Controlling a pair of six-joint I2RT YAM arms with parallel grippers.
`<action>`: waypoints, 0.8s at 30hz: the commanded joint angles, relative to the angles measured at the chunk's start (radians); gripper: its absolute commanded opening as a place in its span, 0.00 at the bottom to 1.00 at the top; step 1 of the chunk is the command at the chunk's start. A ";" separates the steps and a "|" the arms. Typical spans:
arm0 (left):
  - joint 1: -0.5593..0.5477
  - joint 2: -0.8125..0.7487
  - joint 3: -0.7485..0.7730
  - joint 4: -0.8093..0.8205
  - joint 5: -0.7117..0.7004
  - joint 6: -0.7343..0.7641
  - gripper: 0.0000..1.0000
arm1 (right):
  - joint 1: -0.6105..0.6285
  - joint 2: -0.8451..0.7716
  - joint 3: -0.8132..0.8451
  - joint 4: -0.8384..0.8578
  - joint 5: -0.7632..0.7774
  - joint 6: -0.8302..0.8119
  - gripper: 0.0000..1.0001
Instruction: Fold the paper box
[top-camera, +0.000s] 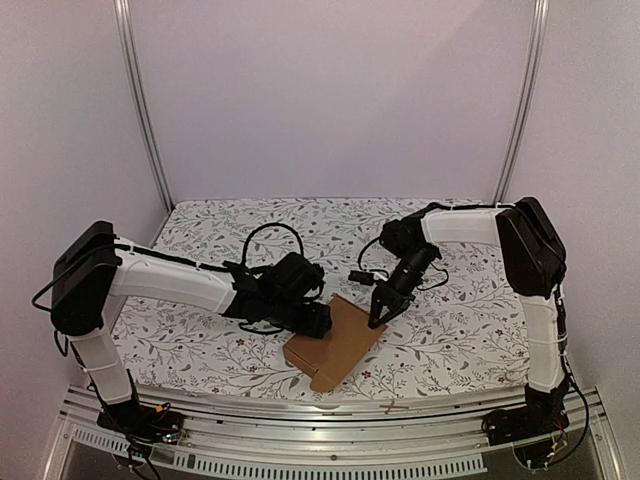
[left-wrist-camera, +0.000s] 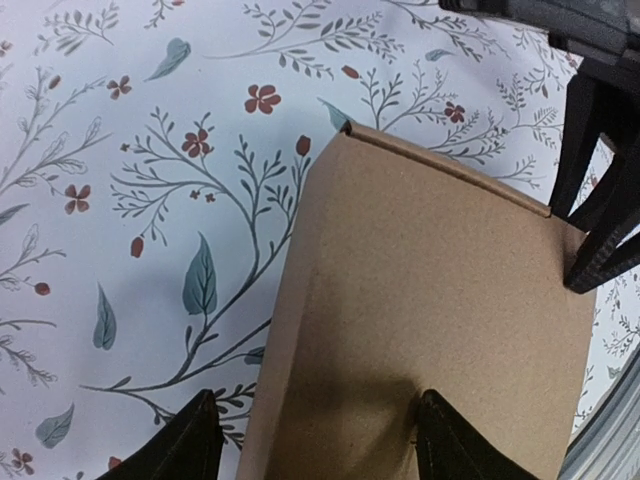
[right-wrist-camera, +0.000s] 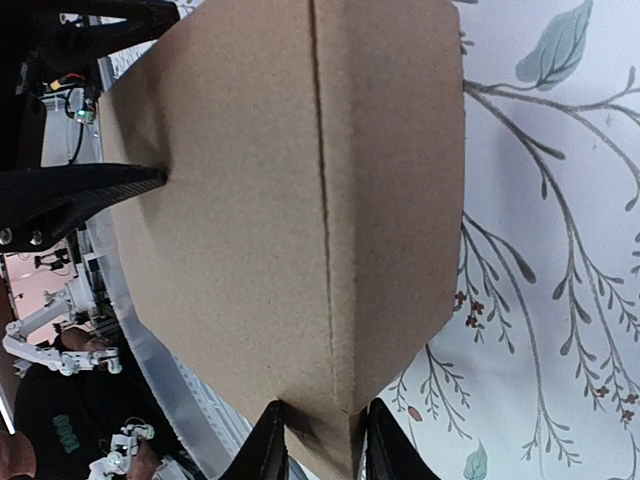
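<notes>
left gripper (top-camera: 316, 320): it's hanging wide open over the left end of the box and isn't clamping anything. In the left wrist view its fingers (left-wrist-camera: 195, 445) are straddling the box's long left edge, one out over the cloth and the other above the cardboard top. My guess is it's parking there so it can brace or press that side.

paper box (top-camera: 335, 345): it's lying on the surface near the front middle, turned at an angle, right between the two grippers. It's already looking like a flattish brown carton rather than a flat sheet. In the right wrist view a crease is running down its length. I can't tell whether the end flaps are tucked.

right gripper (top-camera: 380, 318): it's pinching nearly closed on the box's right-hand corner. In its own wrist view the crease is running straight into the narrow gap between the fingers. It's probably anchoring the box so it isn't skating around while the other arm works, or it's sharpening that fold.

surface (top-camera: 470, 330): a floral cloth is covering it. The box is resting flat on it, well apart from the back edge.

where it's at: I'm reading this as mid-fold, with the closing flaps probably coming next.
</notes>
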 joint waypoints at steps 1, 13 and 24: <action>0.004 0.076 -0.054 -0.090 0.014 -0.001 0.66 | -0.040 0.077 0.024 -0.023 -0.135 0.053 0.22; 0.007 0.078 -0.060 -0.087 0.015 0.009 0.66 | -0.070 0.155 0.038 -0.074 -0.367 0.086 0.20; 0.016 0.079 -0.063 -0.091 0.009 0.037 0.66 | -0.086 0.198 0.053 -0.191 -0.450 0.011 0.15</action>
